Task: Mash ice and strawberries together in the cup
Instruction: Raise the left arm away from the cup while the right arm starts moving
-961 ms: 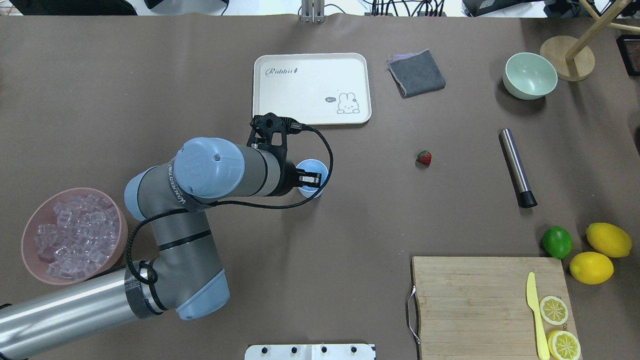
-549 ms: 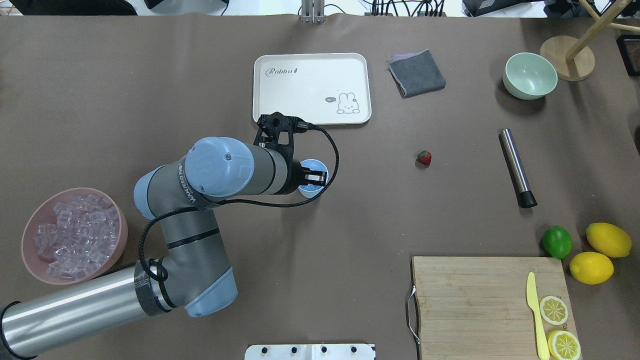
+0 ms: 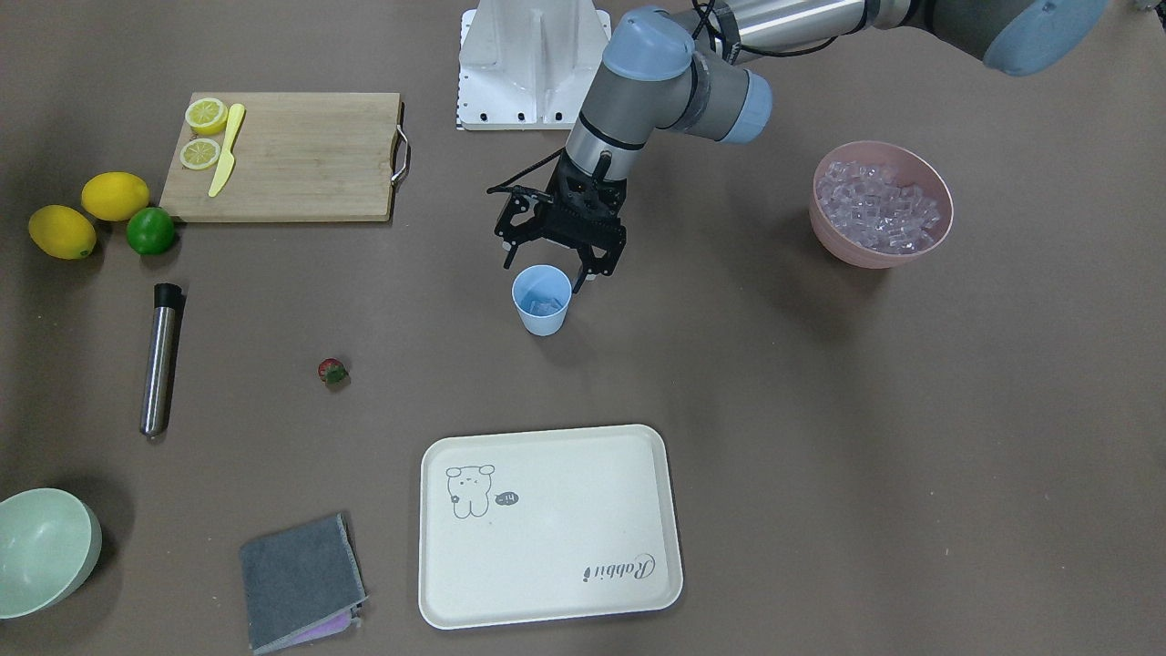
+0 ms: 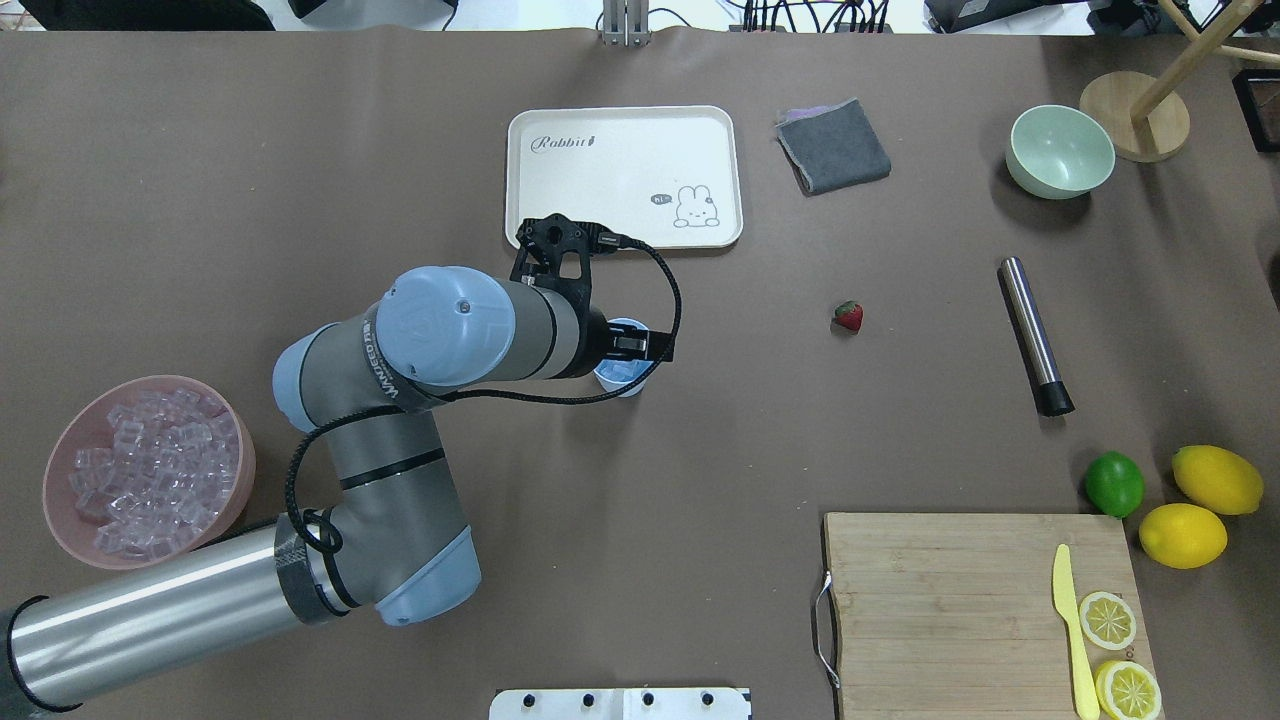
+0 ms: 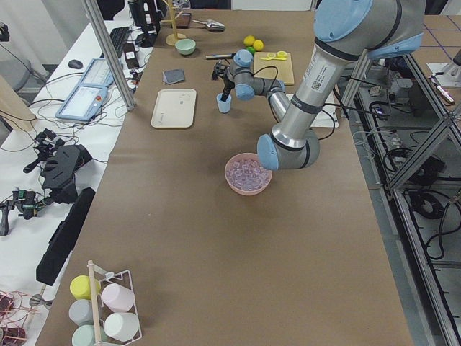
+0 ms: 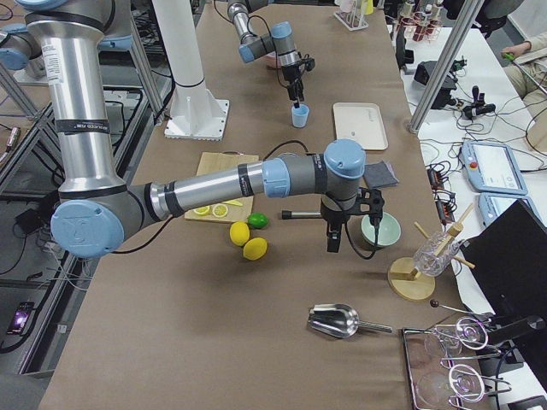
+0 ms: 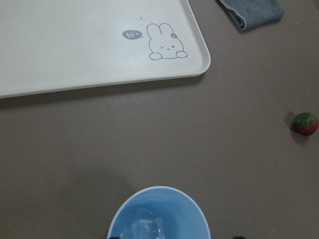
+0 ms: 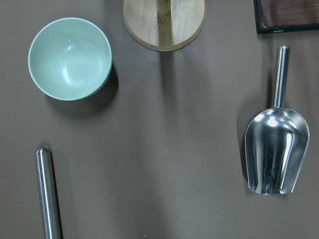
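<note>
The light blue cup [image 3: 541,314] stands upright in the table's middle, with a few clear ice cubes [image 7: 145,230] in its bottom. My left gripper [image 3: 545,266] hangs just over the cup's rim, on the robot's side, open, with nothing between its fingers. In the overhead view it [image 4: 630,346] covers part of the cup [image 4: 622,378]. More ice [image 4: 150,470] fills the pink bowl [image 4: 60,455] at the left. The strawberry [image 4: 848,316] lies alone on the table, right of the cup. My right gripper [image 6: 333,241] shows only in the exterior right view, near the pale green bowl; it is open.
A white rabbit tray [image 4: 560,125] lies beyond the cup, a grey cloth [image 4: 833,146] beside it. A steel muddler [image 4: 1034,335], pale green bowl [image 4: 1060,150], lime [image 4: 1114,484], two lemons, and cutting board [image 4: 940,600] with knife and lemon slices sit right. A metal scoop [image 8: 276,149] lies farther right.
The left arm has barely moved, but its gripper has opened over the cup. The cup and strawberry have stayed put.
</note>
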